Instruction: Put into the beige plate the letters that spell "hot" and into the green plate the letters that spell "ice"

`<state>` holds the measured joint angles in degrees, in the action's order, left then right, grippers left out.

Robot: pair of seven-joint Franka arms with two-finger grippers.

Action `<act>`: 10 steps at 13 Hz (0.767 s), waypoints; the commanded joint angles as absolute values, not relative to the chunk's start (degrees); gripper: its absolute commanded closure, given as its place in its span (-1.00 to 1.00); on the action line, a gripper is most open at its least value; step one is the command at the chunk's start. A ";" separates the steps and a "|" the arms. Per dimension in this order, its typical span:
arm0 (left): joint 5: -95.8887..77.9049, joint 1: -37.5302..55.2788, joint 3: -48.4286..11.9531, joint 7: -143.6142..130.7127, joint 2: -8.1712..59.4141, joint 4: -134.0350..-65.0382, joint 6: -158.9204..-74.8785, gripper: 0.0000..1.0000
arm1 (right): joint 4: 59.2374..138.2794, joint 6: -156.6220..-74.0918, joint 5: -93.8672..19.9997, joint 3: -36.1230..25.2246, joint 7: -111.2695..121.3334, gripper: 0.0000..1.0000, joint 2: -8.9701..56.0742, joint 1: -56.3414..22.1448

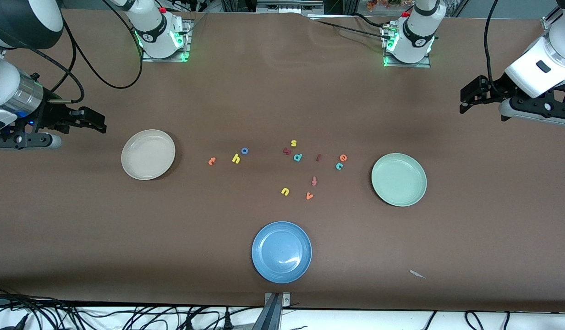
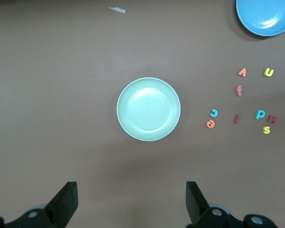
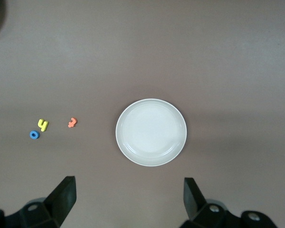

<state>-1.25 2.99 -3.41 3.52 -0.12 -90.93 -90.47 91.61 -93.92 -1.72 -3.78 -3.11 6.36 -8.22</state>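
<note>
The beige plate [image 1: 148, 154] lies empty toward the right arm's end, the green plate [image 1: 398, 179] empty toward the left arm's end. Between them lie the orange t [image 1: 211, 161], yellow h [image 1: 236, 158] and blue o [image 1: 244, 151], then the dark red i [image 1: 318, 157], orange e [image 1: 342, 157] and teal c [image 1: 339, 166]. My right gripper [image 1: 96, 123] hangs open over bare table beside the beige plate [image 3: 151, 132]. My left gripper [image 1: 468, 98] hangs open over bare table beside the green plate [image 2: 148, 109]. Neither holds anything.
A blue plate [image 1: 282, 251] sits empty near the front edge. Other letters lie mid-table: yellow s [image 1: 293, 143], dark red n [image 1: 287, 151], teal p [image 1: 298, 157], orange-red f [image 1: 314, 180], yellow u [image 1: 285, 191], orange v [image 1: 309, 196]. A paper scrap [image 1: 417, 274] lies near the front.
</note>
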 commanded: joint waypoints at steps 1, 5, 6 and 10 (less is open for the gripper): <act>0.18 2.72 -3.69 4.48 0.88 -88.86 -89.47 -1.00 | 91.67 -93.96 -2.55 -3.69 -2.46 -1.00 5.98 -7.82; 0.18 2.81 -3.69 4.57 0.88 -88.95 -89.47 -1.00 | 91.50 -93.87 -2.72 -3.69 -2.37 -1.00 5.98 -7.73; 0.18 2.81 -3.69 4.48 0.88 -88.95 -89.47 -1.00 | 91.32 -93.87 -2.64 -3.69 -2.37 -1.00 6.06 -7.73; 0.18 2.73 -3.78 4.48 0.88 -88.95 -89.39 -1.00 | 91.32 -93.78 -2.29 -3.69 -2.11 -1.00 6.06 -7.65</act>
